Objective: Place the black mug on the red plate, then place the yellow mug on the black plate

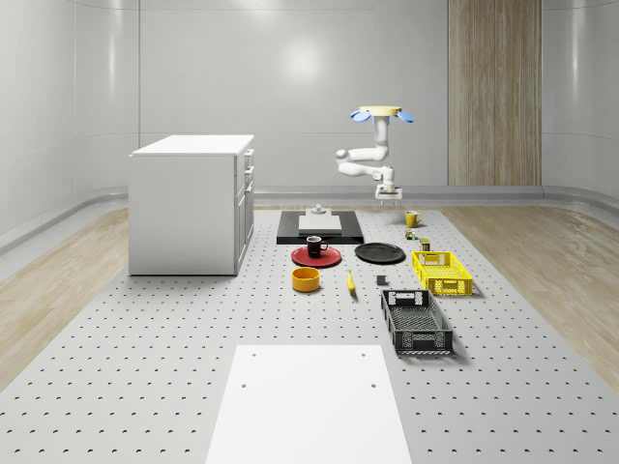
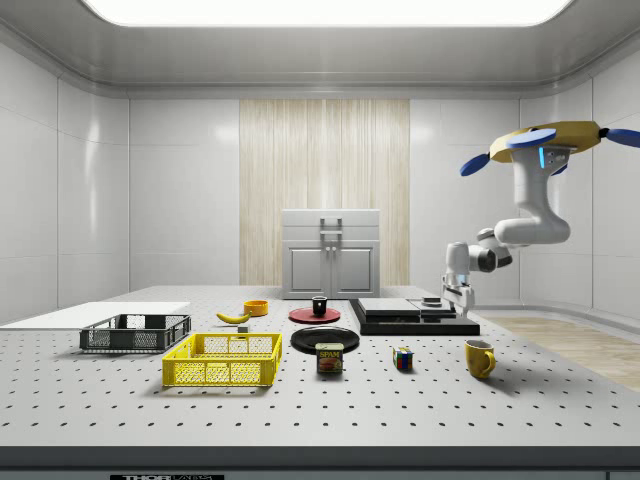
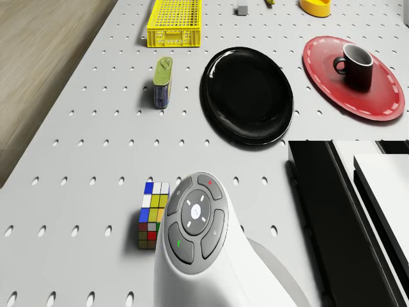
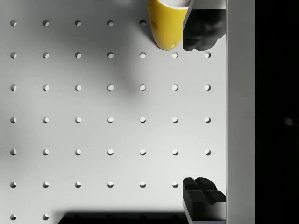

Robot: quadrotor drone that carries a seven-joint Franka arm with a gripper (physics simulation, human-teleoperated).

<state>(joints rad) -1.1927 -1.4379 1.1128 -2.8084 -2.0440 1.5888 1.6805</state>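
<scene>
The black mug (image 1: 316, 246) stands upright on the red plate (image 1: 302, 258), also seen as the black mug (image 3: 355, 63) on the red plate (image 3: 378, 96). Beside it lies the bare black plate (image 1: 379, 253) (image 3: 246, 96). The yellow mug (image 1: 413, 219) (image 2: 480, 358) stands on the table at the far right. The drone (image 1: 379, 113) hovers above that far part of the table. Its arm hangs down, and the gripper (image 1: 389, 198) (image 2: 456, 298) is a little above the table beside the mug. In the wrist view the gripper (image 4: 194, 112) is open over bare table, with the yellow mug (image 4: 167, 23) by one fingertip (image 4: 201, 30).
A black slab with a white block (image 1: 319, 225) lies close to the gripper. A can (image 3: 163, 81) and a colour cube (image 3: 151, 223) sit near the black plate. A yellow basket (image 1: 442, 272), black basket (image 1: 416, 322), yellow bowl (image 1: 307, 278), banana (image 1: 350, 281) and white cabinet (image 1: 193, 203) stand further off.
</scene>
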